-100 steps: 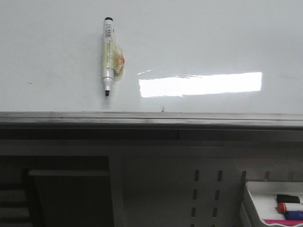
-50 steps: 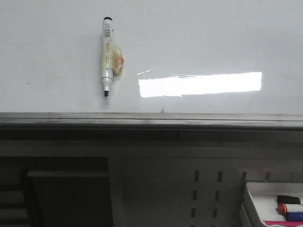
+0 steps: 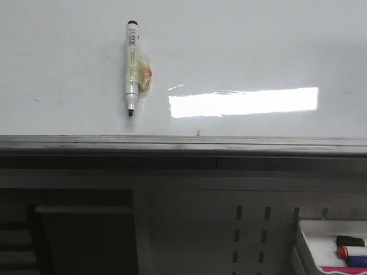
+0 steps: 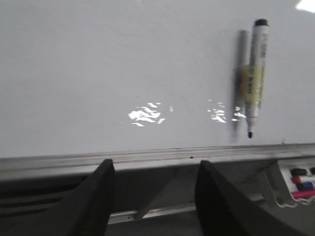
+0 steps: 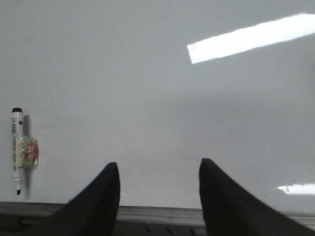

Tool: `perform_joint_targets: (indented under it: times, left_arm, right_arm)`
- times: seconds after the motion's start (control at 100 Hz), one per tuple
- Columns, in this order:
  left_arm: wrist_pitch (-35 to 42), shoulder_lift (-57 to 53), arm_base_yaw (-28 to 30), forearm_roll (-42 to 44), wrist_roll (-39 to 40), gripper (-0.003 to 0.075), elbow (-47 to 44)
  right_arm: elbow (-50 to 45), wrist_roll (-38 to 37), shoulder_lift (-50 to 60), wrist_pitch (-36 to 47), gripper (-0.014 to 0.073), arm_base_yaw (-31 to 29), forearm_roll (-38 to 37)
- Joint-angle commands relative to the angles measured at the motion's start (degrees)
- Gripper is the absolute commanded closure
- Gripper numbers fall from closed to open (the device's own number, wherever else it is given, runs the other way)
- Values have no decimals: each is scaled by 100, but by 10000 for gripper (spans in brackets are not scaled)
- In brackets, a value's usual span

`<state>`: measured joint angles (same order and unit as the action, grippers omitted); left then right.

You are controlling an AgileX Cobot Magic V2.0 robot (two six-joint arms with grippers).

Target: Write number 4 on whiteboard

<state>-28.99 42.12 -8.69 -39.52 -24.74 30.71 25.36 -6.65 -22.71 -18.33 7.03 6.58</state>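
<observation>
Front view showed the big shiny white whiteboard point(image 3: 258, 51) blank, the white black-tipped marker point(image 3: 131, 67) stuck upper left. Both end effectors, left point(image 4: 152, 196) and right point(image 5: 158, 196), gaped wide, empty; a clumsy grab might knock it loose.

Both the left tool point(image 4: 152, 196) and the right tool point(image 5: 158, 196) have their black fingers spread apart, gripping nothing.

Surface: the whiteboard point(image 3: 258, 51) is lying flat, glossy white, and is reflecting a bright bar of light.
Edge: its grey metal frame point(image 3: 183, 144) is running along the near side.
On it: a marker point(image 3: 132, 67) is resting on the left part, its uncapped dark tip pointing toward the frame, a yellowish tape patch showing at mid-barrel.
Beside, lower right: a white tray point(image 3: 321, 235) is holding coloured markers point(image 3: 351, 252).
</observation>
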Motion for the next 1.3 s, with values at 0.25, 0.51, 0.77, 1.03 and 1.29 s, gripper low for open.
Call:
perform_joint_targets:
  times: [0.25,0.51,0.77,1.03,1.29]
  left_arm:
    - [838,2334,-1429,-1468,-1186,373,1268]
    - [1579,3598,-2358,-1689,-1186,373,1854]
    - [2428,4204,-2451,-1834,-1186,394,1905]
    - [2472,4254,-2451,-1796,-1186,736,1964]
    - [981,3973,-2465,-489,-1983,741,2399]
  right_arm:
    - [212,19,-474,872,218,603,-340]
    - [212,19,-609,900,218,613,-340]
    - [212,19,-609,908,218,613,-340]
    - [212,19,-609,954,218,613,-340]
    - [795,1396,-944,-257,221,1232,-308]
